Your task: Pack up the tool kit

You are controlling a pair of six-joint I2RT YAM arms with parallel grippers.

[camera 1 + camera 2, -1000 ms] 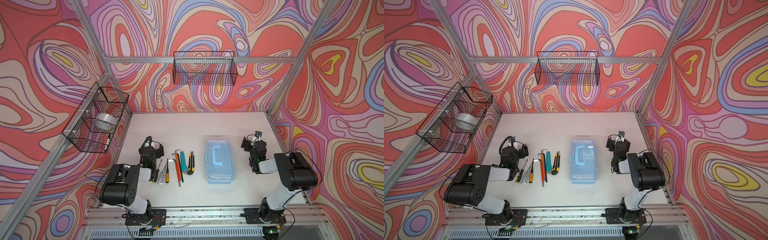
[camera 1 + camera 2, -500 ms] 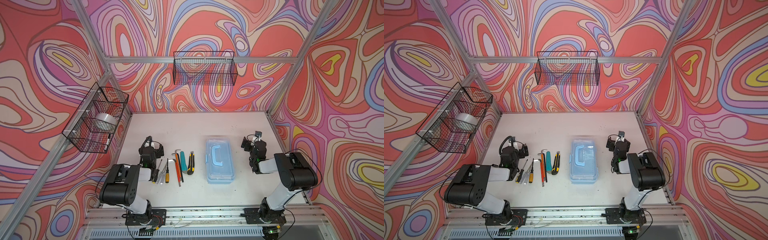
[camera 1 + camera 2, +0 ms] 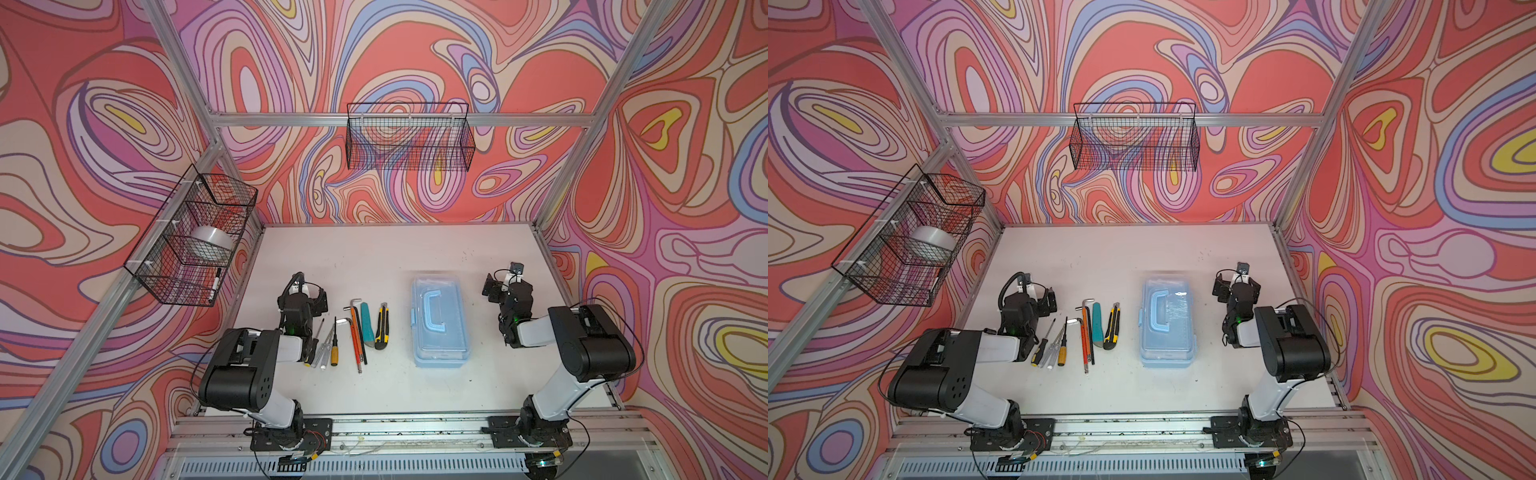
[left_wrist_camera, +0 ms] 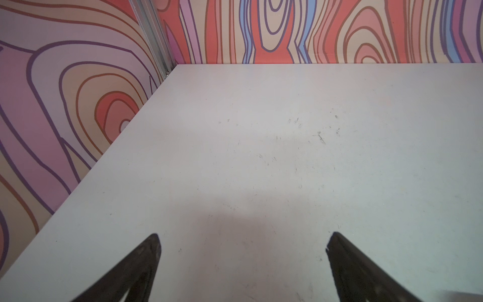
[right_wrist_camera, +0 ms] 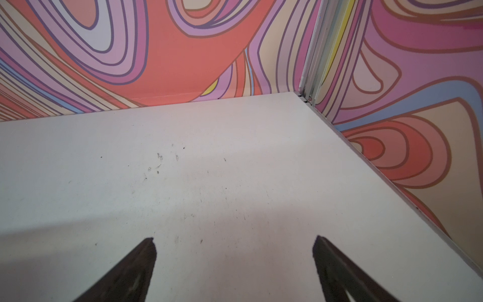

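light-blue tool kit box [image 3: 440, 322], lid closed, lies at the table [image 3: 374, 257] centre; loose tools [image 3: 357, 332] lie in a row beside it. left claw [image 4: 243, 236] and right claw [image 5: 235, 239] stand wide apart, empty, facing bare table to the far edge.

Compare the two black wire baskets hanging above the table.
The side basket is mounted at the left of the workspace; the back basket is at the rear. The side basket is split into compartments; the back basket is one long undivided trough. The side basket holds a white bowl and a marker; nothing shows in the back basket. Both are black wire mesh, hung above the table.
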